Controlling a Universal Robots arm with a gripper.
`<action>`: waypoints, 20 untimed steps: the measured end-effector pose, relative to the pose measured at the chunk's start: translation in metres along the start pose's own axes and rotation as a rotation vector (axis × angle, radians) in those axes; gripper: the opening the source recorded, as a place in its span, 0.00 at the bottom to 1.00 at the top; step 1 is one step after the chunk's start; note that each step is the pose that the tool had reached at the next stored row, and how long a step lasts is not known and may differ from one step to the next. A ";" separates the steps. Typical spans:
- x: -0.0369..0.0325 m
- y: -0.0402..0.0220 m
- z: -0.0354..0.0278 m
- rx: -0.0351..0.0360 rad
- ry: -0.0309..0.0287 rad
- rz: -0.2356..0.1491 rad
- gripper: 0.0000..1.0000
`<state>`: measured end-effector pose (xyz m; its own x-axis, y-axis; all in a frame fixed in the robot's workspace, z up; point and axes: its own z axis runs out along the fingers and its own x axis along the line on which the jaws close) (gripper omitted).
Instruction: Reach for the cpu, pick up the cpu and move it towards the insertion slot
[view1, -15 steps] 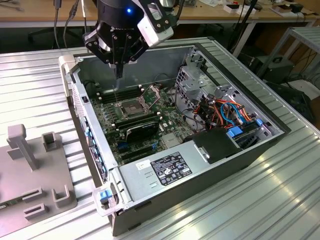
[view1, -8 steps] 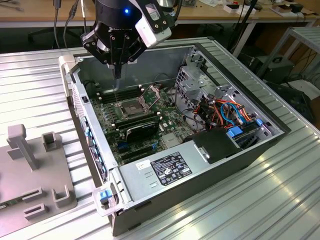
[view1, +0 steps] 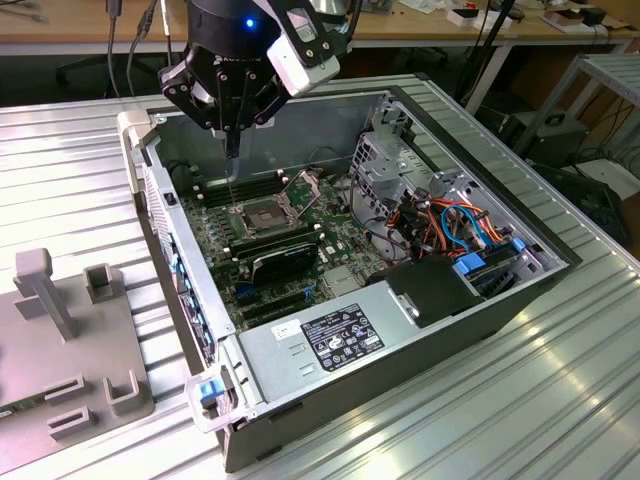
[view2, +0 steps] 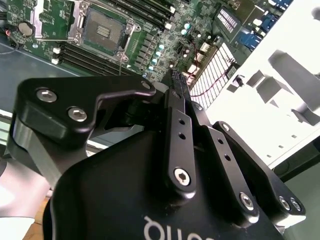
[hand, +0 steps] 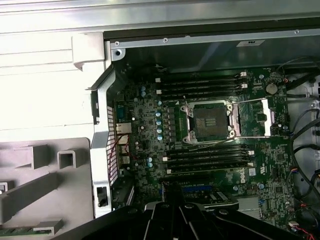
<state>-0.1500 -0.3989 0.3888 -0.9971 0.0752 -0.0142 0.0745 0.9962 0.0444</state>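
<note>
Black and blocky, the claw (view1: 232, 150) is hanging point-down over the insertion slot (view1: 262, 215), and its two fingers are sitting close together in a narrow tip, though we cannot tell whether anything thin is pinched there. We are seeing the slot as a shiny silver square frame with a dark middle and its metal flap standing open, lying on the bumpy green board (hand: 145, 125) between long black memory slots (hand: 200, 89). We are also spotting a black-and-white sticker (view1: 340, 335) full of tiny print on a smooth grey metal box (view1: 275, 345) inside the open computer case (view1: 400, 365), which is resting on a ridged silver table (view1: 520, 400).
</note>
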 end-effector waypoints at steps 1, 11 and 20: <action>0.0006 0.0000 0.0001 -0.0001 0.0003 0.000 0.11; 0.0046 -0.0004 0.0010 0.0000 0.0017 0.000 0.11; 0.0087 -0.0007 0.0019 0.0002 0.0034 0.000 0.11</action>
<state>-0.1587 -0.3989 0.3867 -0.9971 0.0753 -0.0108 0.0747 0.9962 0.0442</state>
